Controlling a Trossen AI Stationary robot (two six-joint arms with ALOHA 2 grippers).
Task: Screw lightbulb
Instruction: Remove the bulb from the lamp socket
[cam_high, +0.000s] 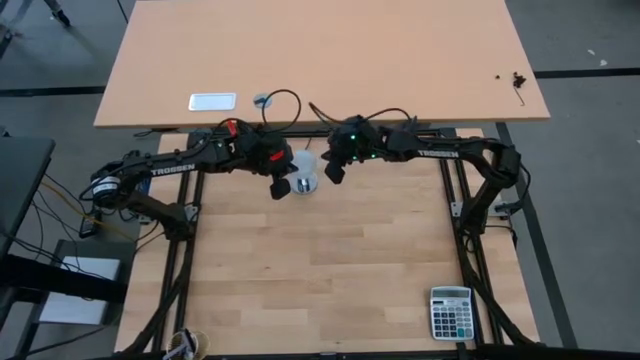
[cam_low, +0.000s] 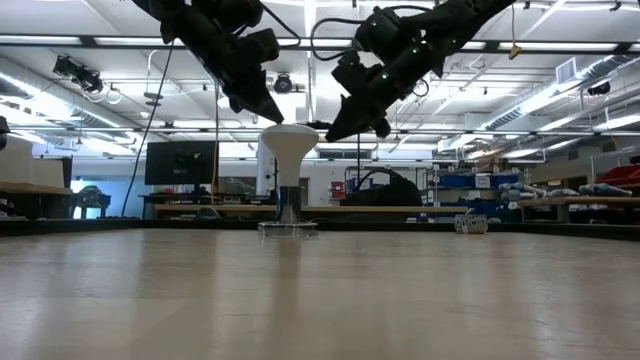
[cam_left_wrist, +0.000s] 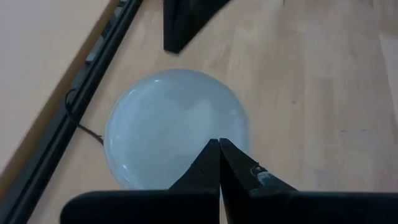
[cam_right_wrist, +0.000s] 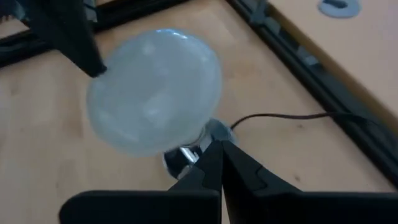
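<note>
- The lightbulb (cam_high: 305, 170) stands upright near the far edge of the table (cam_high: 330, 260), about midway across, between the two grippers; in the low view its wide white head (cam_low: 288, 137) is on top and the narrow neck runs down into the socket (cam_low: 288, 226), which rests on the tabletop.
- The left gripper (cam_high: 281, 187) hangs just beside the bulb on the left; its fingers are pressed together and pinch nothing; in the low view its tip (cam_low: 272, 113) points down at the head from just above, and whether it touches the glass I cannot tell.
- In the left wrist view the closed fingers (cam_left_wrist: 219, 163) meet in a point over the rounded head (cam_left_wrist: 174, 127); the other arm's dark finger (cam_left_wrist: 186, 22) shows beyond the bulb.
- The right gripper (cam_high: 333, 172) hangs just beside the bulb on the right; its fingers are likewise pressed together with nothing between them; in the low view its tip (cam_low: 335, 130) points at the rim of the head, very near it.
- In the right wrist view the closed fingers (cam_right_wrist: 219, 158) point at the metal base (cam_right_wrist: 189, 149) under the head (cam_right_wrist: 152, 90); a black cord (cam_right_wrist: 280, 116) runs away from the socket across the wood to the black frame (cam_right_wrist: 323, 65).
- A calculator (cam_high: 450, 312) lies at the near right corner of the table, well apart from the bulb; beyond the frame a second tabletop (cam_high: 320, 50) carries a small white tray (cam_high: 212, 101).
</note>
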